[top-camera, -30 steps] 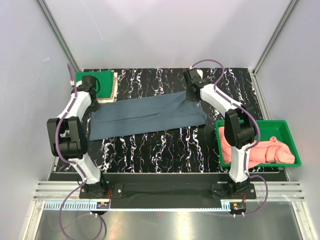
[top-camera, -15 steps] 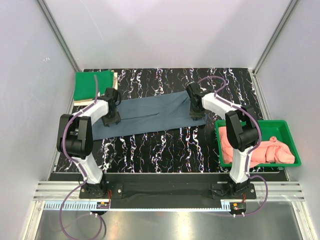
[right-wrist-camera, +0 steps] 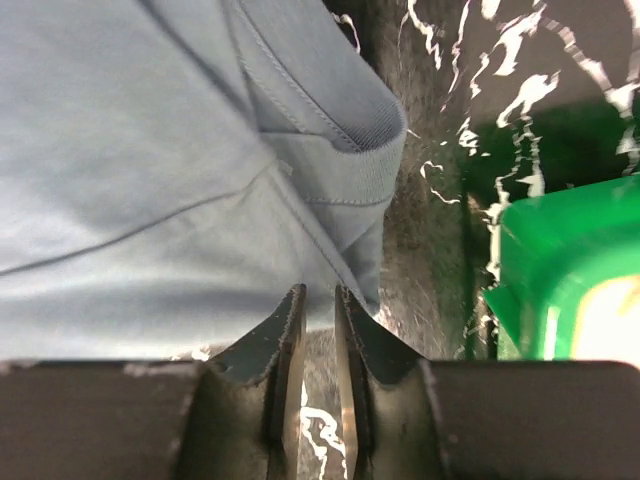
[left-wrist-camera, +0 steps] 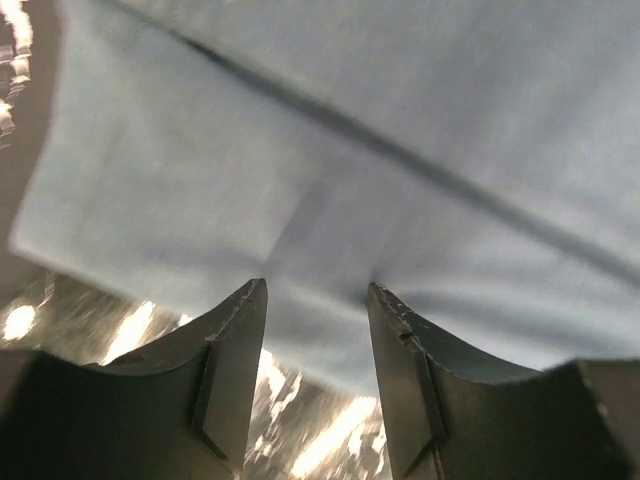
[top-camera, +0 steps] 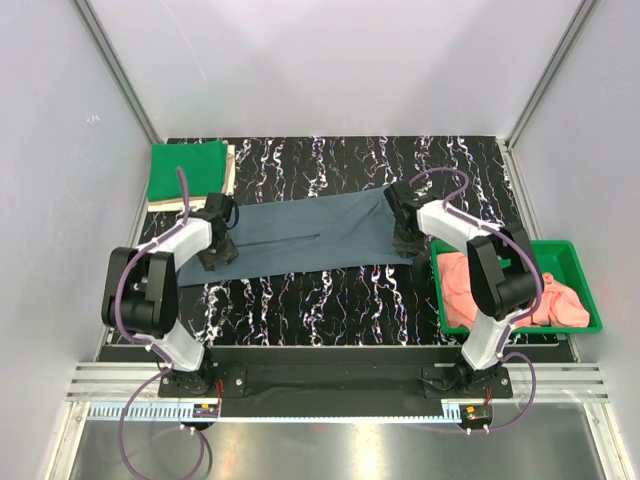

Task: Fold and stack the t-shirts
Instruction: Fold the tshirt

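Laid flat along the worktop [top-camera: 330, 300] for folding, the grey-blue t-shirt [top-camera: 300, 232] has the left tool [left-wrist-camera: 315, 290] spread at one end, the right tool [right-wrist-camera: 318, 292] almost pressed together at the other, grip unclear.

Overhead view is bright, even, sharp. Left wrist view smears: blue shirt [left-wrist-camera: 350, 150] blurred, glare flaring off the table [left-wrist-camera: 325, 440]. Right wrist crisper.

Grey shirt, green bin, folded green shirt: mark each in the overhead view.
grey shirt [top-camera: 300, 235], top external view, middle of the spread cloth.
green bin [top-camera: 562, 250], top external view, far rim.
folded green shirt [top-camera: 185, 172], top external view, middle of its top face.
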Tool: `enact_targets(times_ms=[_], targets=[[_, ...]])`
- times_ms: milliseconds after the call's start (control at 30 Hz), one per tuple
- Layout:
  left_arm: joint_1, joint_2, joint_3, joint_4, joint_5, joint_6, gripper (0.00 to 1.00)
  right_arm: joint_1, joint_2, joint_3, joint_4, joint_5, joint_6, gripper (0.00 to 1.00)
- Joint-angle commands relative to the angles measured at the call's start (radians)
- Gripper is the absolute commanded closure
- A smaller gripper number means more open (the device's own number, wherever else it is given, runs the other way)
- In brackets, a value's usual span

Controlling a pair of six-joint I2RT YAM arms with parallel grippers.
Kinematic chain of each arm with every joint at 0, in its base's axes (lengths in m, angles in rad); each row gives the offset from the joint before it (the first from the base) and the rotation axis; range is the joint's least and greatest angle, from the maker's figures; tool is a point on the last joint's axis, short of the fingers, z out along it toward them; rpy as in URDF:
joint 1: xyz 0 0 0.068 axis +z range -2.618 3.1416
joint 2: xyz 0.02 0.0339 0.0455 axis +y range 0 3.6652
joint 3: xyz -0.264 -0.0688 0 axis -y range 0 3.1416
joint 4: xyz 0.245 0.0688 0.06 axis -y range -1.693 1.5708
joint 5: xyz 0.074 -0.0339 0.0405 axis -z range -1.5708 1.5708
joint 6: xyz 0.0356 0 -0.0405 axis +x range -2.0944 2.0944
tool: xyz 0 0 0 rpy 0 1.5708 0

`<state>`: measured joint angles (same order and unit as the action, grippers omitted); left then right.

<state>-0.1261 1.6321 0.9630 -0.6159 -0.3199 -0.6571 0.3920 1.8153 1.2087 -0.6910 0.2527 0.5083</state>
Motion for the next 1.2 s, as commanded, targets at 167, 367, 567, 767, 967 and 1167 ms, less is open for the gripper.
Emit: enact_targets(times_ms=[167, 367, 567, 767, 967, 1167], targets=[[-0.01, -0.253, 0.132, 0.164, 0.556, 0.214, 0.45, -0.05, -0.058, 0.271, 0.039, -0.183, -0.177, 0.71], [-0.069, -0.114, 0.276, 0.271, 0.838, 0.223, 0.42, -0.114, 0.079, 0.469, 0.071, -0.369, -0.329, 0.62], [-0.135, 0.096, 0.411, 0.303, 0.914, 0.241, 0.43, -0.127, 0.22, 0.629, 0.061, -0.489, -0.479, 0.55], [-0.208, 0.284, 0.52, 0.312, 0.94, 0.238, 0.43, -0.145, 0.357, 0.739, 0.027, -0.467, -0.504, 0.55], [-0.27, 0.434, 0.614, 0.328, 0.947, 0.232, 0.4, -0.145, 0.458, 0.778, 0.025, -0.503, -0.553, 0.52], [-0.296, 0.541, 0.687, 0.329, 0.946, 0.235, 0.4, -0.145, 0.509, 0.821, 0.027, -0.469, -0.59, 0.55]])
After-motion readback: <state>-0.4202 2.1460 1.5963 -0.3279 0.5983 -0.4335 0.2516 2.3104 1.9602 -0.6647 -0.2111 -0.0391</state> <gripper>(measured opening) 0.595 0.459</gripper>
